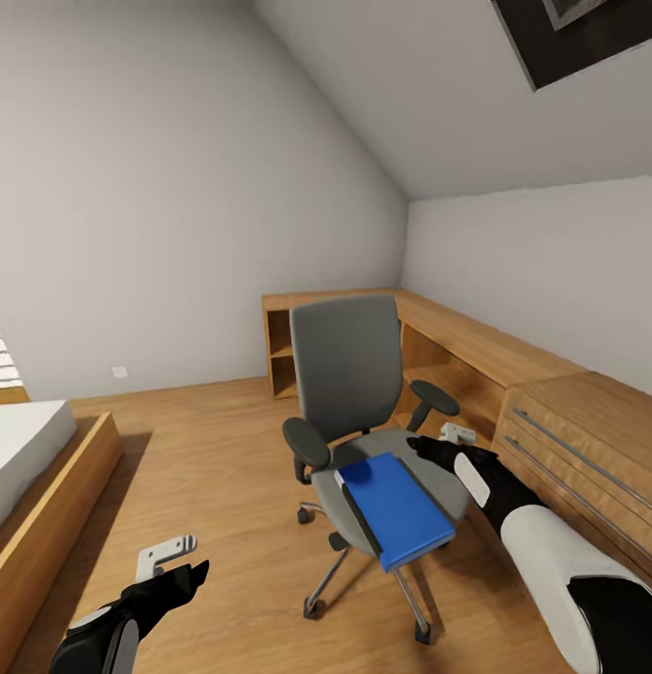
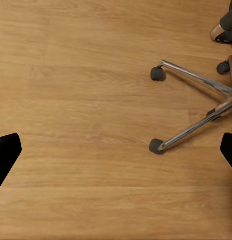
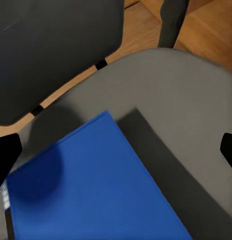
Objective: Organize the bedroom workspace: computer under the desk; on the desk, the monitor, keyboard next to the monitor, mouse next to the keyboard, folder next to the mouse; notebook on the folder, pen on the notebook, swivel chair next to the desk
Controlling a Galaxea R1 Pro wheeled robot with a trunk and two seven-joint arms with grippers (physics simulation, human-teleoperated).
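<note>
Bed (image 1: 26,459) cut off at the head view's left edge; dark framed panel (image 1: 588,33) on the sloped ceiling clipped by the top corner. Swivel chair (image 2: 196,100) reduced in the left wrist view to chrome base legs and castors. Folder (image 3: 91,185) cropped along the right wrist view's lower edge, its far corner out of frame.

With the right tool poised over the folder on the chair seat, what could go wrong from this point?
1. The folder overhangs the front edge of the swivel chair seat; a nudge from the right tool might tip it onto the floor.
2. The folder lies flat on the seat, so the open fingers may struggle to get under an edge.
3. The chair rests on castors; pressing down could roll or turn it away.
</note>
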